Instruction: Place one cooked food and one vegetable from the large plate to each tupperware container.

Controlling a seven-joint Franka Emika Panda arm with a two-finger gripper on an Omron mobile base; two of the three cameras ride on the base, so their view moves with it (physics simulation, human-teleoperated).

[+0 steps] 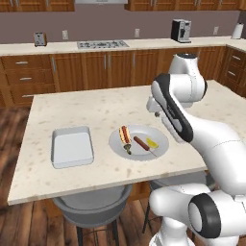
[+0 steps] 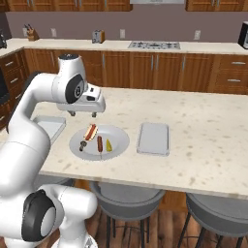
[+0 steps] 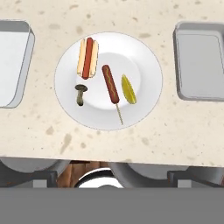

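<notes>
The main risk is a poor pinch on the small pieces: the yellow wedge (image 3: 128, 89) lies just beside the skewered sausage (image 3: 110, 85), so descending fingers could nudge or catch both, and the mushroom bit (image 3: 80, 94) sits close below the hot dog (image 3: 87, 57). A skewer grasped off-centre may tip. All four pieces lie on the large plate (image 3: 148, 61), centre of the hand view, with one tupperware container (image 3: 199, 65) at right and the other container (image 3: 15, 61) at left, both empty. The end effector (image 2: 83, 114) hangs well above the plate's upper-left side in the right base view, jaws spread wide, holding nothing, over the bench (image 2: 203, 140)
</notes>
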